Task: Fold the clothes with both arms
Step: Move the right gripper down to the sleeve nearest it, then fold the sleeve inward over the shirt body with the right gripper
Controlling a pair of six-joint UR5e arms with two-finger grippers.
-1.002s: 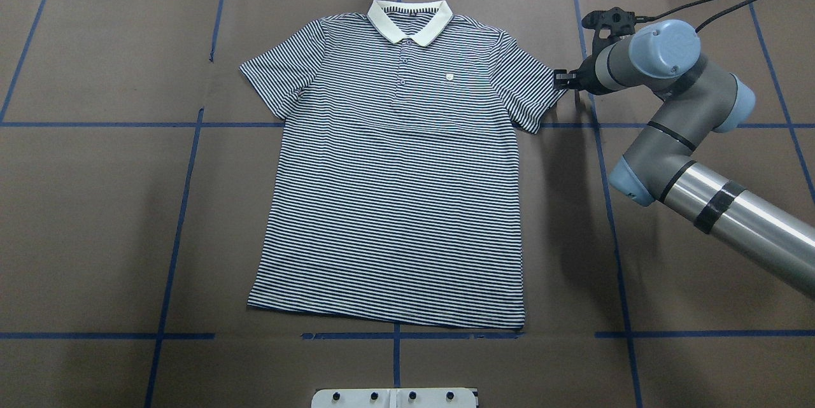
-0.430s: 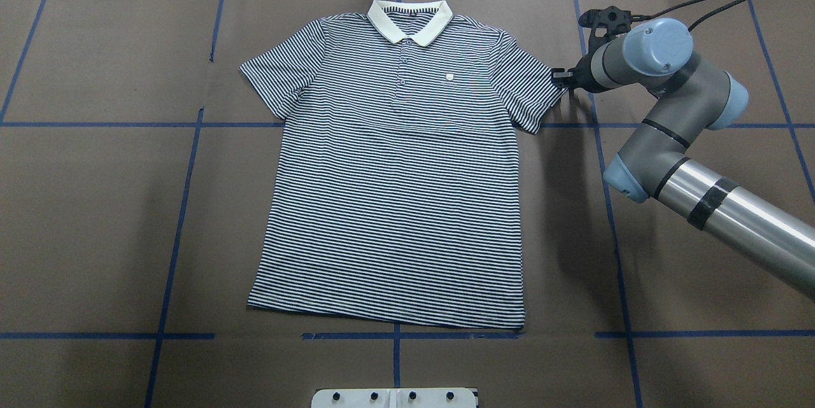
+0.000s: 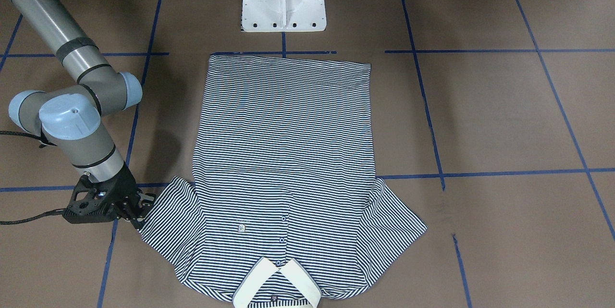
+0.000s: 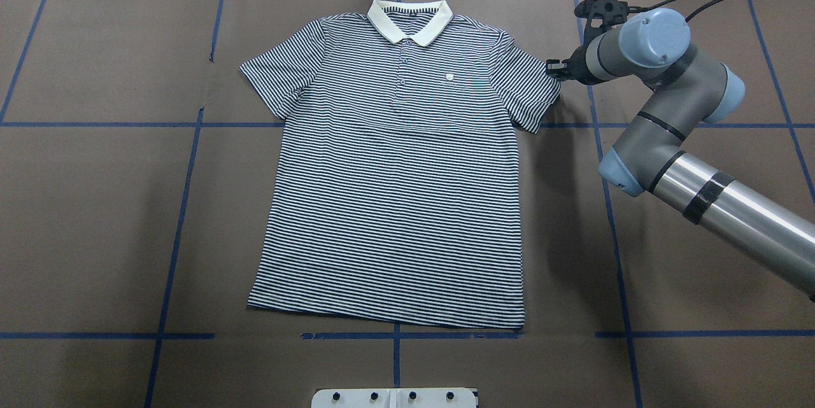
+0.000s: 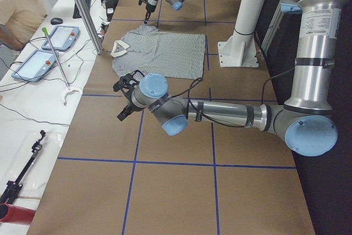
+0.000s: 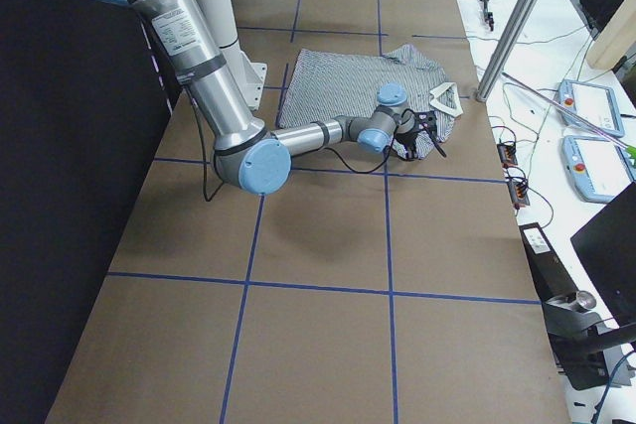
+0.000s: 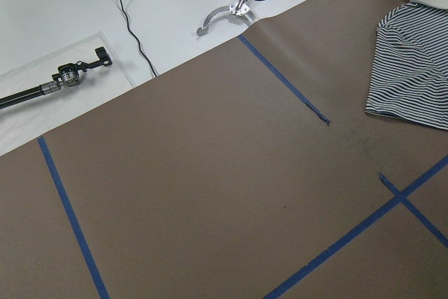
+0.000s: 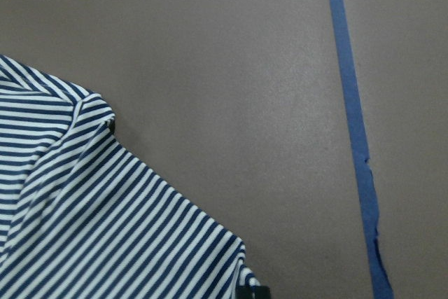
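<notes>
Navy-and-white striped, the one shirt [image 4: 395, 191] lies flat, face up, in the middle of the worktop [image 4: 95, 204]. We judge that no fold is made yet and all are left. We count two arms. The right arm [image 4: 662, 112] holds its jaws shut at one sleeve [image 4: 531, 93] edge. For the left arm [image 5: 220, 113], we cannot tell the jaws.

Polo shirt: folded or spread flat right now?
Spread flat, face up. The polo shirt has both sleeves out, collar on top, hem straight, nothing doubled over. The right gripper sits at one sleeve's edge.
</notes>
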